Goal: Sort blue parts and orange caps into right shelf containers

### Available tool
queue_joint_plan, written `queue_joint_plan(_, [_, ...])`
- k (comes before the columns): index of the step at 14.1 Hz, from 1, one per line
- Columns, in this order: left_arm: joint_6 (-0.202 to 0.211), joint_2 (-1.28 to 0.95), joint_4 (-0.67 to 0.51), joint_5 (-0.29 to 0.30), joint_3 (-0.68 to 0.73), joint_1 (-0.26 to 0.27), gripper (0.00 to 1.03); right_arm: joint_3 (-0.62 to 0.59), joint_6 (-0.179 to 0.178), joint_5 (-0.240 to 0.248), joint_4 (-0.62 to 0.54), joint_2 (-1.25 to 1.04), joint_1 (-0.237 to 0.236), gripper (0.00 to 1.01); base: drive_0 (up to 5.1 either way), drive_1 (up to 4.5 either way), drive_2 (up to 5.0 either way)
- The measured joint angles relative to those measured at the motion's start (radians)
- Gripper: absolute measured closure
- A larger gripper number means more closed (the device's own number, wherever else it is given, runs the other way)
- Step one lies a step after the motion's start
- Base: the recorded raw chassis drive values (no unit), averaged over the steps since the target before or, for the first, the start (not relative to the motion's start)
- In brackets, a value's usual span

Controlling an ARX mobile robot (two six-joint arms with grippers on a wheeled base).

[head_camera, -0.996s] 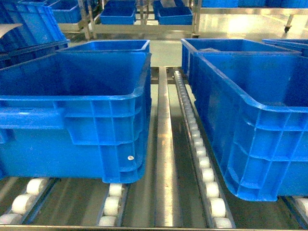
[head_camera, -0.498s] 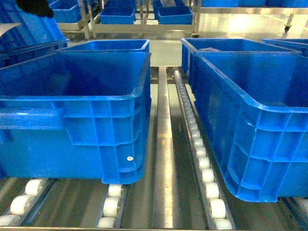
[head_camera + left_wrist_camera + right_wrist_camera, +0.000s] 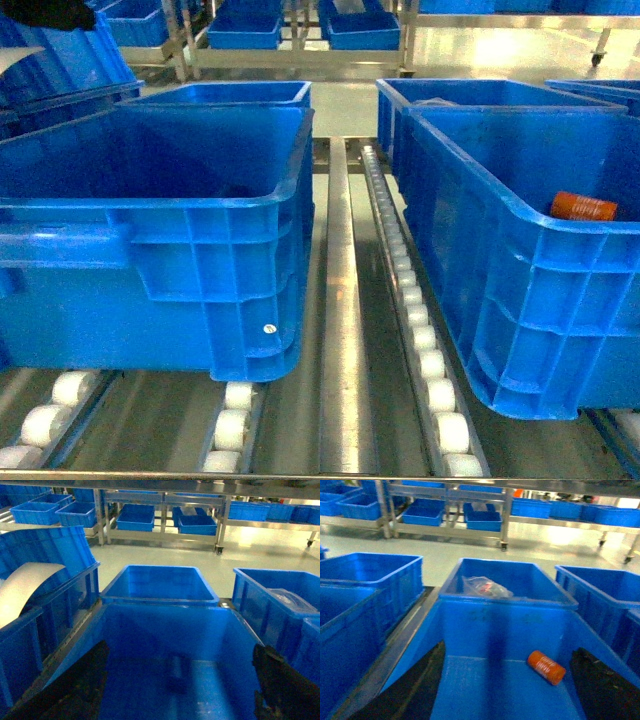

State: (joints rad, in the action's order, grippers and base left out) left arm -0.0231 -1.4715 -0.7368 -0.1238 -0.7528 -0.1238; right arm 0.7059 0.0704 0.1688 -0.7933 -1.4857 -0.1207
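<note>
An orange cap [image 3: 546, 667] lies on its side on the floor of the right blue crate [image 3: 470, 630], near the crate's right wall; in the head view the cap [image 3: 583, 207] shows just over the rim of that crate [image 3: 520, 270]. My right gripper [image 3: 505, 692] hangs open above this crate, empty, with the cap ahead of its right finger [image 3: 605, 687]. My left gripper [image 3: 180, 692] is open over the left crate [image 3: 200, 270]. A dim blue part [image 3: 177, 672] rests on the floor of that crate [image 3: 125, 645], between the fingers' lines and below them.
Both crates stand on a roller conveyor [image 3: 425, 340] with a steel rail [image 3: 340, 330] between them. Behind each stands another blue crate [image 3: 225, 95]; the right rear one holds a clear plastic bag [image 3: 485, 586]. Steel shelving with more crates [image 3: 137, 517] lines the back.
The orange cap has come into sight inside the right crate, where there was none before. A dark shape at the head view's top left corner appeared and shifted left.
</note>
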Motion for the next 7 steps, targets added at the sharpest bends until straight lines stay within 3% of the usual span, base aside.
queue_joint_plan(1, [0.005, 0.067, -0.040, 0.014, 0.108, 0.012, 0.35, -0.098, -0.030, -0.059, -0.035, 0.066, 0.015, 0.35, 0.0, 0.00, 0.0])
queue_joint_plan(5, [0.005, 0.245, -0.114, 0.050, 0.382, 0.053, 0.87, -0.358, -0.055, -0.099, -0.092, 0.245, 0.051, 0.88, 0.0, 0.00, 0.0])
queue_joint_plan(6, [0.006, 0.286, -0.119, 0.058, 0.428, 0.059, 0.99, -0.401, -0.054, -0.109, -0.094, 0.288, 0.058, 1.00, 0.0, 0.00, 0.0])
queue_joint_plan(7, [0.006, 0.329, -0.118, 0.092, 0.472, 0.082, 1.01, -0.443, -0.059, -0.160, -0.091, 0.333, 0.104, 0.99, 0.0, 0.00, 0.0])
